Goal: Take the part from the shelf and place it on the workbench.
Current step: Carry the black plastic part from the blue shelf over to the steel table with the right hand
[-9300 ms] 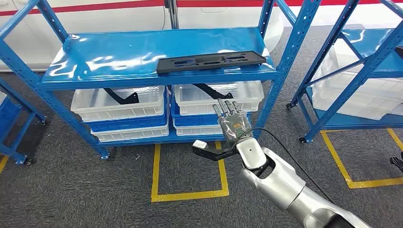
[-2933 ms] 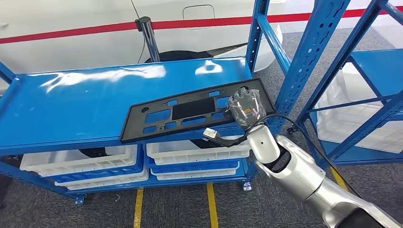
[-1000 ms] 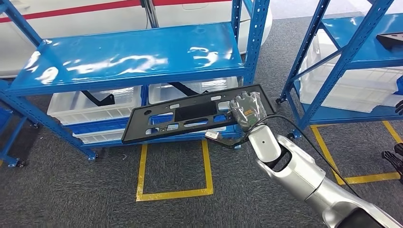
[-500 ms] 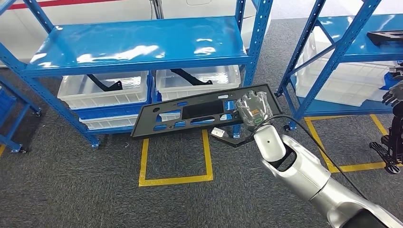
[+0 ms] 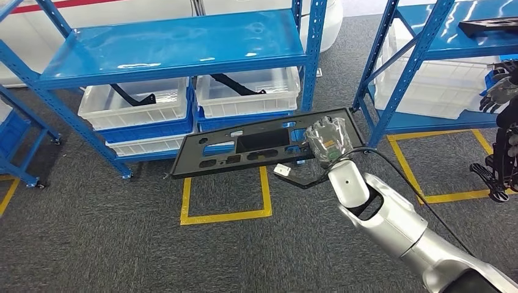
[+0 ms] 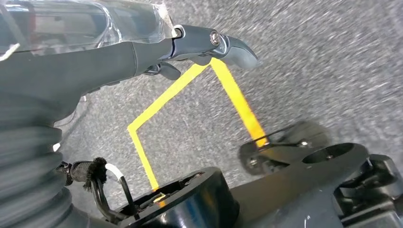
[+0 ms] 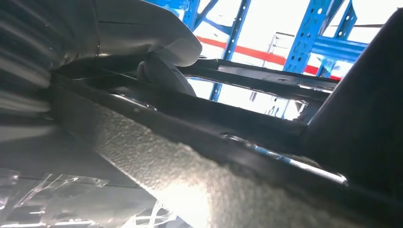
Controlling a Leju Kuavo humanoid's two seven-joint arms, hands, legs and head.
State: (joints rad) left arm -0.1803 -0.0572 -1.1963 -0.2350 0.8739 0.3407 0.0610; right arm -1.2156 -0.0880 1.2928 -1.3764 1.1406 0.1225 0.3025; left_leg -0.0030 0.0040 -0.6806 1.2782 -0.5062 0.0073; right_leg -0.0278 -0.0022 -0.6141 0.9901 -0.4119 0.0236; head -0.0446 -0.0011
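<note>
A long black panel (image 5: 244, 146) with several cut-outs hangs tilted in the air in front of the blue rack (image 5: 171, 46), whose top shelf is bare. My right hand (image 5: 327, 141), wrapped in clear plastic, grips the panel at its right end. From the right wrist, the panel's textured edge (image 7: 237, 123) crosses close to the lens with the thumb (image 7: 161, 71) pressed against it. My left hand (image 6: 119, 52) hangs over grey carpet and yellow floor tape (image 6: 237, 104) and holds nothing.
White bins (image 5: 137, 101) with black parts sit on the rack's lower level. A yellow taped square (image 5: 226, 213) marks the carpet below the panel. A second blue rack (image 5: 440, 43) at right carries another black part (image 5: 488, 25). A dark stand with a grey hand (image 5: 498, 91) is at the right edge.
The panel lay on the top shelf 2.9 s ago; now my right hand holds it off the shelf, lower and in front. The camera has shifted, showing more of the right rack.
</note>
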